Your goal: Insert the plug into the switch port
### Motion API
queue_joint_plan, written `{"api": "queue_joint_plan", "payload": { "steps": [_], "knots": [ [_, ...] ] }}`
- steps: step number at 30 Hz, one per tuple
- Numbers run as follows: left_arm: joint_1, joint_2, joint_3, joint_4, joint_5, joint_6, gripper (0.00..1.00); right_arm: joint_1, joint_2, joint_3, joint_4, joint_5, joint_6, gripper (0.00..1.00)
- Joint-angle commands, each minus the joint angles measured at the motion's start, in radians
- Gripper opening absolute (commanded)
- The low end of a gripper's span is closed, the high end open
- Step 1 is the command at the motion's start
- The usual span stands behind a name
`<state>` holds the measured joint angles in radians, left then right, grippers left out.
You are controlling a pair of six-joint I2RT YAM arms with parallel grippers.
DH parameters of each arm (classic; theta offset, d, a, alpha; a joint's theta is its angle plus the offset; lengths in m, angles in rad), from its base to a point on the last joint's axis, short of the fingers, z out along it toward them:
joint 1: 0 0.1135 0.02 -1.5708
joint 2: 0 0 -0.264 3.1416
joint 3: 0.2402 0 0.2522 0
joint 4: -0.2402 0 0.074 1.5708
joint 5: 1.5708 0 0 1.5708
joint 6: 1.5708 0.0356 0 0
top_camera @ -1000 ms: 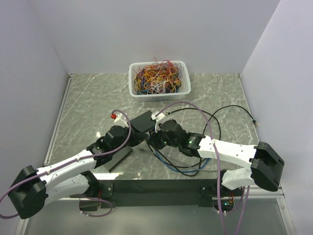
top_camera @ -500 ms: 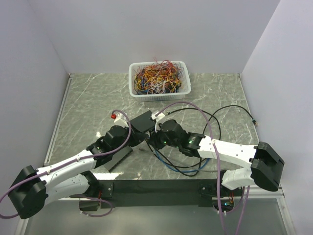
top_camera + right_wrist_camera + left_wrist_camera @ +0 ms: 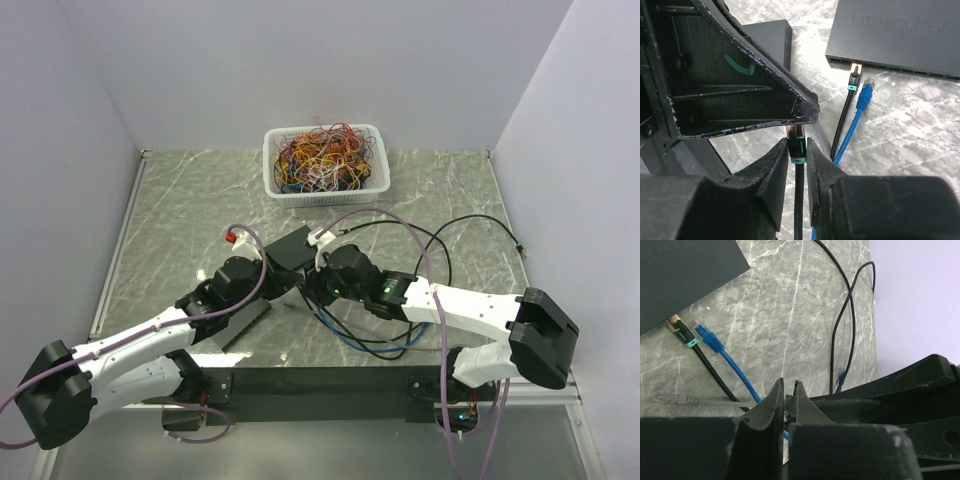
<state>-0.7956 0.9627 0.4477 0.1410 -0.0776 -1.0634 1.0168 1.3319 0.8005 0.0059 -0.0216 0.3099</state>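
The plug (image 3: pixel 795 136), a black one with a gold tip and a teal band, sits between the fingers of my right gripper (image 3: pixel 796 150), which is closing on it. Its black cable runs back down between the 2 fingers. The plug is not yet in a port. It is apart from the switch (image 3: pixel 900 35), on the near side of the front face, and its tip points up just beside the lower edge of my left gripper (image 3: pixel 788 388). Whether the tip and that finger touch, I cannot tell.

My left gripper is narrow, its 2 fingers almost together with only a thin slit between them. Low in this slit a small green and gold piece shows, but I cannot tell if the fingers press on it.

At the front of the switch, a second black plug (image 3: pixel 854 79) with a teal band has its tip at a port, where its gold metal shines. Just beside it lies a blue plug (image 3: pixel 866 94), its tip near the switch front but outside it. A grey plug (image 3: pixel 676 400) lies flat on the marble table (image 3: pixel 180 200), further from the switch. At the far side of the table stands a white basket (image 3: pixel 326 198) full of coloured wires. A thin black cable (image 3: pixel 480 222) loops on the right part of the table.
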Motion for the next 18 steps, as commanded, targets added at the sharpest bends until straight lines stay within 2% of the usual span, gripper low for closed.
{"api": "queue_joint_plan", "payload": {
  "steps": [1, 5, 8, 10, 12, 15, 16, 18],
  "knots": [
    [-0.005, -0.021, 0.042, -0.011, -0.024, 0.011, 0.0, 0.005, -0.005, 0.016, 0.043, 0.0, 0.005, 0.27],
    [-0.005, -0.016, 0.04, -0.012, -0.027, 0.01, 0.01, 0.005, -0.019, 0.008, 0.049, 0.008, 0.005, 0.25],
    [-0.005, -0.012, 0.037, -0.008, -0.027, 0.008, 0.01, 0.005, -0.031, -0.001, 0.058, 0.014, 0.005, 0.16],
    [-0.004, -0.001, 0.037, -0.004, -0.027, 0.013, 0.01, 0.006, -0.043, -0.01, 0.065, 0.017, 0.008, 0.04],
    [-0.005, 0.011, 0.043, -0.009, -0.03, 0.02, 0.05, 0.003, -0.049, -0.012, 0.059, 0.038, 0.009, 0.0],
    [-0.002, 0.042, 0.074, -0.043, -0.08, 0.066, 0.29, 0.0, -0.027, 0.003, 0.017, 0.101, 0.012, 0.0],
    [0.012, 0.053, 0.098, -0.05, -0.096, 0.103, 0.41, -0.013, -0.014, 0.02, -0.018, 0.112, 0.014, 0.0],
    [0.038, 0.1, 0.12, -0.054, -0.091, 0.135, 0.5, -0.035, 0.031, 0.035, -0.055, 0.146, 0.026, 0.0]
  ]
}}
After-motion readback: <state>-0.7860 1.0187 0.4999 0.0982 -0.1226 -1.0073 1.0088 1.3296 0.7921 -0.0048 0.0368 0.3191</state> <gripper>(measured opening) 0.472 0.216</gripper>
